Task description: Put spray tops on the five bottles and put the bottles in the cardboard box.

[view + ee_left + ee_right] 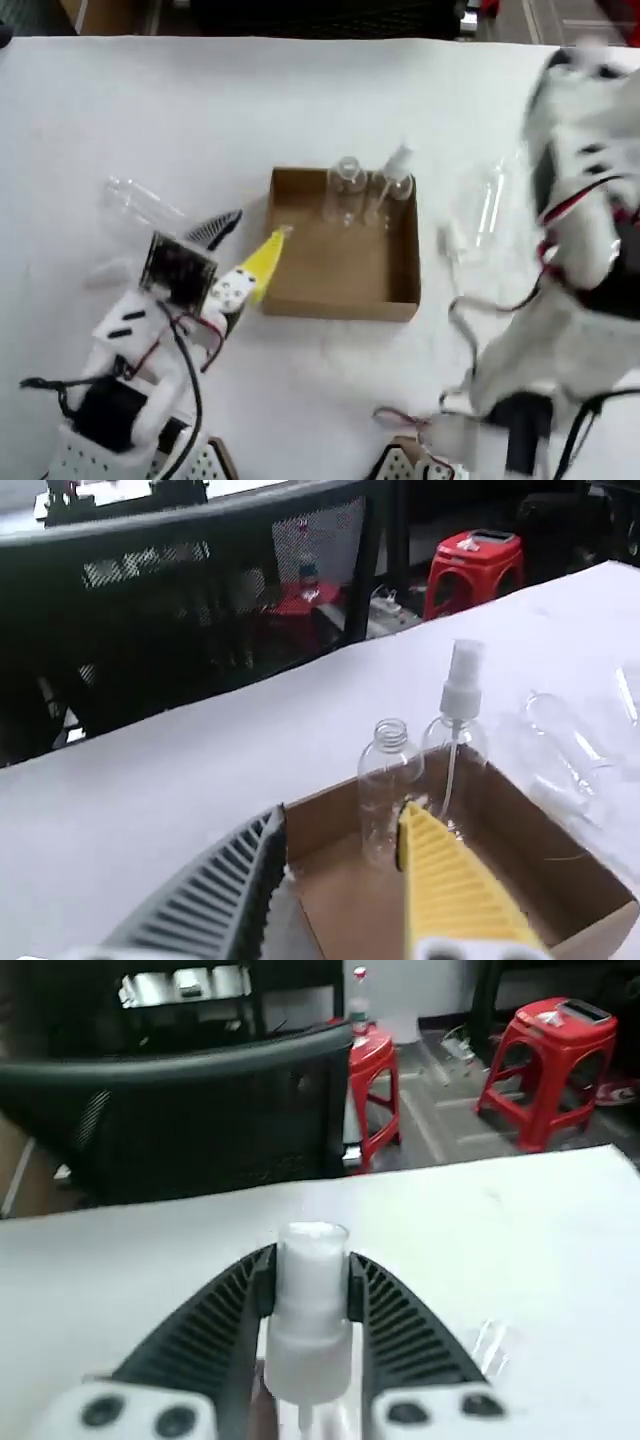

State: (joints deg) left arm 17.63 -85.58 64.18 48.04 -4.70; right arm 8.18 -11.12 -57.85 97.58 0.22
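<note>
The cardboard box lies at the table's middle. At its back wall stand two clear bottles: one with a bare neck and one with a white spray top. My left gripper is open at the box's left rim; its yellow finger hangs over the box and its grey finger stays outside. My right gripper is shut on a white spray top, held above the table.
A clear uncapped bottle lies on the table left of the box. Another lies to its right. The right arm rises over the table's right side. Cables trail along the front edge.
</note>
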